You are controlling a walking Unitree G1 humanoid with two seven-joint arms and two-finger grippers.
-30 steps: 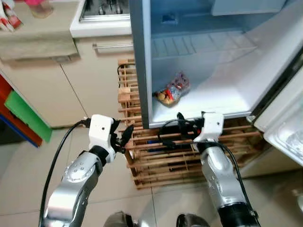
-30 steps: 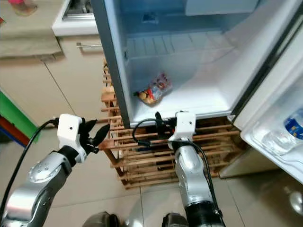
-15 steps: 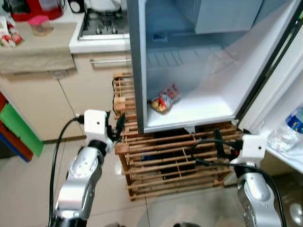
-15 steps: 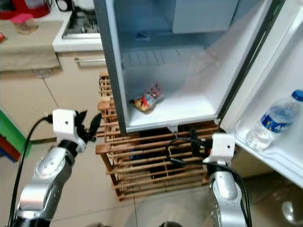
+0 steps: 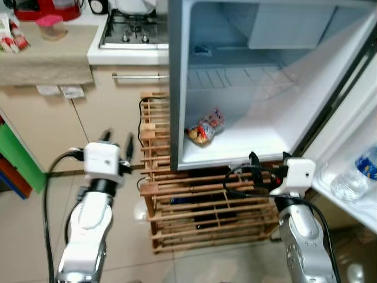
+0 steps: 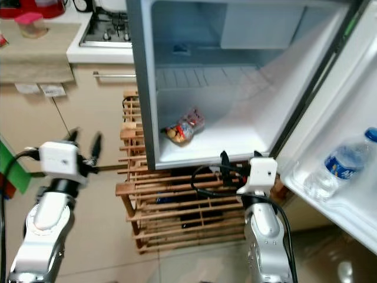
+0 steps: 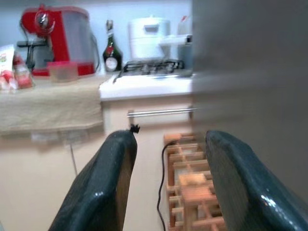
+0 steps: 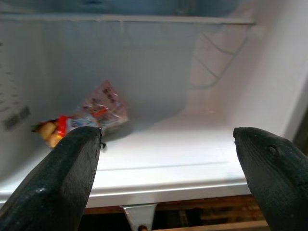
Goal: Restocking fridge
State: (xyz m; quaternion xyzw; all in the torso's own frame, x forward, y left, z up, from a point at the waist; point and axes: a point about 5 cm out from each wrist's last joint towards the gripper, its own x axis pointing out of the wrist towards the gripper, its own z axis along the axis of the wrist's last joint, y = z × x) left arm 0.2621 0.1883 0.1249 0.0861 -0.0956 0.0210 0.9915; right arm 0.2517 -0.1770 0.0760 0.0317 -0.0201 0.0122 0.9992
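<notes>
Two end effectors are raised in front of me, and both are holding nothing with their black fingers spread apart. I am keeping my right end effector (image 5: 254, 175) just near the front lip of the open fridge (image 5: 235, 76), level with its lowest shelf and above the wooden rack (image 5: 200, 200) that is sitting under the fridge. Its wrist camera is looking straight into the white compartment, where a snack bag (image 8: 86, 115) with red and yellow printing is lying on the shelf floor at the far left, close to the left wall. I am holding my left end effector (image 5: 118, 143) to the left of the fridge, pointing toward the beige cabinet front below the worktop (image 5: 47, 56). On that worktop a red coffee machine (image 7: 55, 41), a dark bottle (image 7: 111, 48) and a white pot (image 7: 147, 36) on the gas hob (image 5: 132, 32) are standing. To my right the fridge door is swinging wide, and a water bottle (image 6: 341, 162) with a blue label is resting in its door shelf.
</notes>
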